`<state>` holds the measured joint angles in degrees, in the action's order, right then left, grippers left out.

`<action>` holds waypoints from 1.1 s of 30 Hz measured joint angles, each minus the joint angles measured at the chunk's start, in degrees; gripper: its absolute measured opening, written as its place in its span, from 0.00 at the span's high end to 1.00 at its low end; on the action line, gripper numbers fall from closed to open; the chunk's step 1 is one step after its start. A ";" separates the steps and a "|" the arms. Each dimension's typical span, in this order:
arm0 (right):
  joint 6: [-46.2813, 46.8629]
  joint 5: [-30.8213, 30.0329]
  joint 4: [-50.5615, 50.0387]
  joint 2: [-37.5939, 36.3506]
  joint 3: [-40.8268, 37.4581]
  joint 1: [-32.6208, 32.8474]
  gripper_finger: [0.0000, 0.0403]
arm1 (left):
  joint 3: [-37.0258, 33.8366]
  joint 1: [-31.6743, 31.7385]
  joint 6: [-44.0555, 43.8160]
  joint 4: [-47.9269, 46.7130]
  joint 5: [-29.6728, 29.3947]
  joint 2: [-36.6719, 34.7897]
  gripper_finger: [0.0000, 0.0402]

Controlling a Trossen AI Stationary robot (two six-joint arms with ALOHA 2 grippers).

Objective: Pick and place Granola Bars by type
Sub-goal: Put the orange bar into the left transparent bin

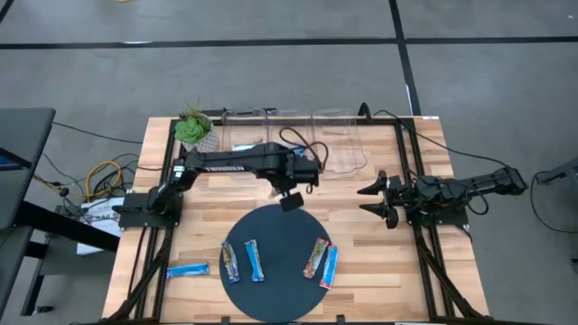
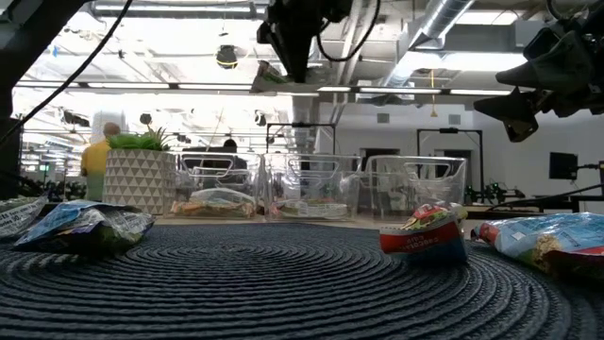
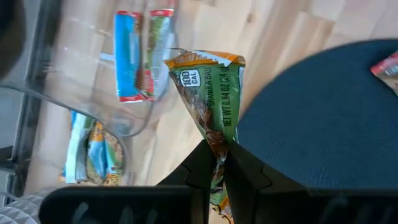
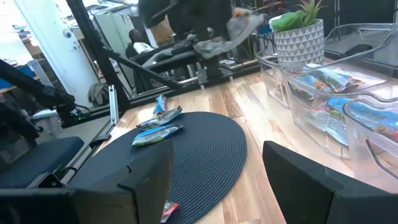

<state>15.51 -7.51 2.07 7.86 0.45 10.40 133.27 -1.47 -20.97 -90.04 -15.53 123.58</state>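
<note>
My left gripper [image 1: 289, 200] hangs over the far rim of the dark round mat [image 1: 275, 293], shut on a green, orange-topped granola bar [image 3: 208, 93]. Several more bars lie flat on the mat: two at its left [image 1: 244, 262], two at its right [image 1: 321, 262]. One blue bar [image 1: 187, 269] lies on the wood left of the mat. My right gripper [image 1: 379, 199] waits open and level at the table's right side, away from every bar. My left gripper pinches the green bar's wrapper [image 3: 217, 140] between its two fingers, around mid-length. The orange-topped end [image 3: 205, 61] sticks out past the fingertips. The fingers point steeply down. The bar is lifted clear of mat and table.
Three clear bins [image 1: 293, 135] stand in a row along the far edge, and the two seen in the left wrist view hold bars [image 3: 134, 56]. A potted plant [image 1: 192, 129] stands at the far left. Bare wood shows between mat and bins.
</note>
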 joint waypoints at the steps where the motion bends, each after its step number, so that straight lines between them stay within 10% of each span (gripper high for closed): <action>1: 0.00 0.00 0.00 0.00 0.00 0.02 0.40 | 0.00 0.50 0.26 -0.01 -0.01 -0.02 0.94; 33: 0.00 0.00 0.02 0.00 0.00 0.02 0.40 | -0.09 19.60 18.79 0.02 -0.28 -0.82 0.94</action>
<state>15.51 -7.51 2.09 7.86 0.45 10.41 133.19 18.14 -2.19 -90.02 -15.81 122.76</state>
